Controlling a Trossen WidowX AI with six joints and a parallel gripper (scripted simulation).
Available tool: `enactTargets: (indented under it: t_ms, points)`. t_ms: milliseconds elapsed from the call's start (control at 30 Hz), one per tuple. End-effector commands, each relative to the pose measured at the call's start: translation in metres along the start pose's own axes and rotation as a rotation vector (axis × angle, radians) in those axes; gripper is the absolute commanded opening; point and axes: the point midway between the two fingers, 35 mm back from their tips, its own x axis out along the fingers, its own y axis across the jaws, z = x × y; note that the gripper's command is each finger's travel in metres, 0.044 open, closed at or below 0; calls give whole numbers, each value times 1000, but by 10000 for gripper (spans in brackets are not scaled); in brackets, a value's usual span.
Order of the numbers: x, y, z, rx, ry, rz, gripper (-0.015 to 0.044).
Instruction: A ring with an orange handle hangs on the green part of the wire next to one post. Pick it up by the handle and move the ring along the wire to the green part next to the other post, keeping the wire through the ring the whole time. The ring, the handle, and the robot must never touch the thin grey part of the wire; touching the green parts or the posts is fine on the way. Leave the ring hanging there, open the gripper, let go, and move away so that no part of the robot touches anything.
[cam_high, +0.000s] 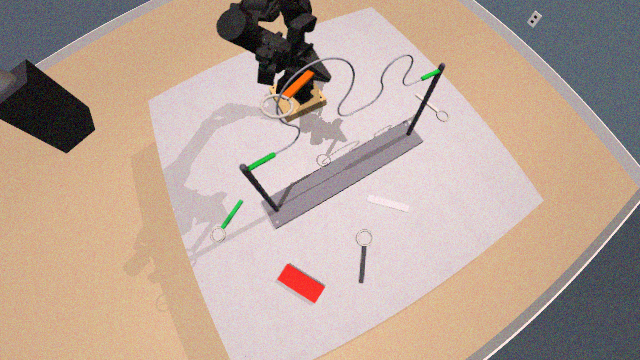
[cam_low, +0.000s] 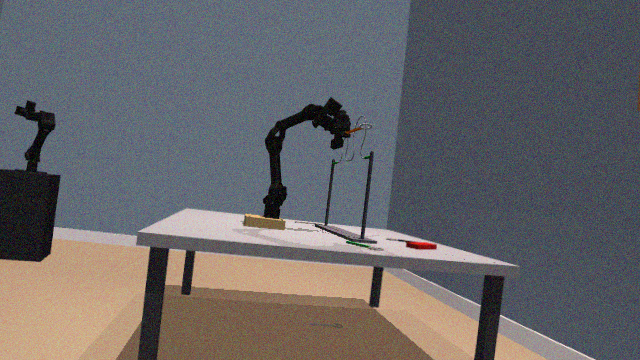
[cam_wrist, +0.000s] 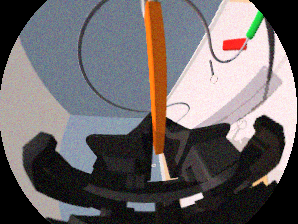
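The orange handle (cam_high: 299, 84) (cam_low: 353, 130) (cam_wrist: 157, 75) is held by my gripper (cam_high: 310, 75) (cam_low: 346, 132) (cam_wrist: 153, 115), which is shut on its end. The pale ring (cam_high: 262, 105) at the handle's far end is around the grey wire (cam_high: 354, 77) (cam_wrist: 80, 50), on the tall arch's side nearer the left post (cam_high: 260, 187). Whether ring and wire touch cannot be told. One green part (cam_high: 261, 161) (cam_wrist: 255, 25) is at the left post; the other green part (cam_high: 430, 75) is at the right post (cam_high: 425, 100).
Both posts stand on a grey base (cam_high: 345, 172). On the table lie a green-handled ring tool (cam_high: 232, 214), a dark-handled one (cam_high: 363, 262), a pale one (cam_high: 427, 102), a red block (cam_high: 301, 283) (cam_low: 421, 245) and a white strip (cam_high: 388, 203). The wire arches near my gripper.
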Motion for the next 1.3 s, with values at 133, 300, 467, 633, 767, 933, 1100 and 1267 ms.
enactTargets:
  t_ms: [133, 300, 467, 633, 767, 933, 1100, 1267]
  points:
    - [1, -4, 1, -87, -6, -61, -150]
    - [1, -6, 1, -140, -11, -97, -150]
    - [1, -8, 1, -193, -17, -134, -150]
    - [1, -10, 2, -254, -23, -175, -150]
    - [1, -11, 2, -297, -28, -202, -150]
    - [0, -13, 3, -351, -35, -236, -150]
    - [0, -15, 4, -404, -41, -269, -150]
    - [0, -17, 4, -458, -47, -302, -150]
